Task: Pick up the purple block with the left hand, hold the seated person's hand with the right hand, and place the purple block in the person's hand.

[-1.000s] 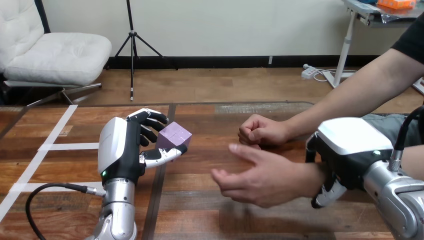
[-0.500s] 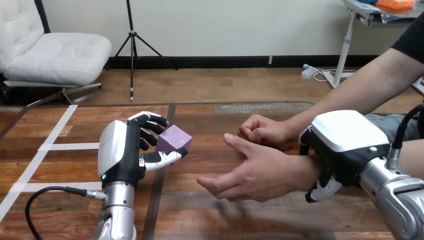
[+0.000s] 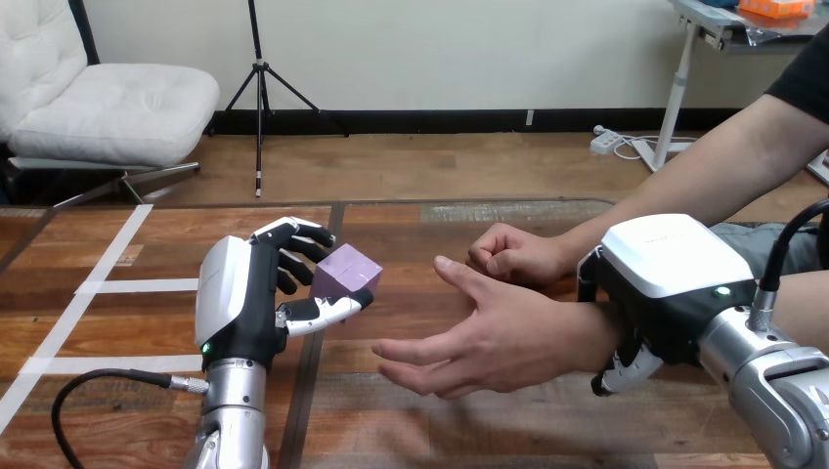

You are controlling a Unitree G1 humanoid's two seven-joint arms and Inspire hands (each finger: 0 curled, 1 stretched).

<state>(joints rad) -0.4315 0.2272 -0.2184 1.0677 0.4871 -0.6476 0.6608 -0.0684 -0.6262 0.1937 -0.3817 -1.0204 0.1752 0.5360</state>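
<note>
My left hand (image 3: 244, 303) has the purple block (image 3: 344, 272) pinched between curled fingers and the thumb, held up above the tabletop (image 3: 440, 420) and well to the left of the person's open hand (image 3: 494, 337). My right hand (image 3: 665, 283) sits over the person's wrist (image 3: 587, 337), and its fingers (image 3: 618, 369) curl round underneath, so I judge it is holding on. The worry is the palm: it is turned on edge, facing my block rather than the ceiling, with the fingers spread loosely. If I let go against a palm tilted like that, the block would likely slide off and drop to the tabletop. My hold on the block also looks shallow, by an edge and a face, so a quick swing across could twist it loose before it arrives. The person's fist (image 3: 513, 254) rests just behind the open hand, and a high or far approach could knock into it. Squeezing or pulling the wrist with my right hand could shift the palm just as I release.
</note>
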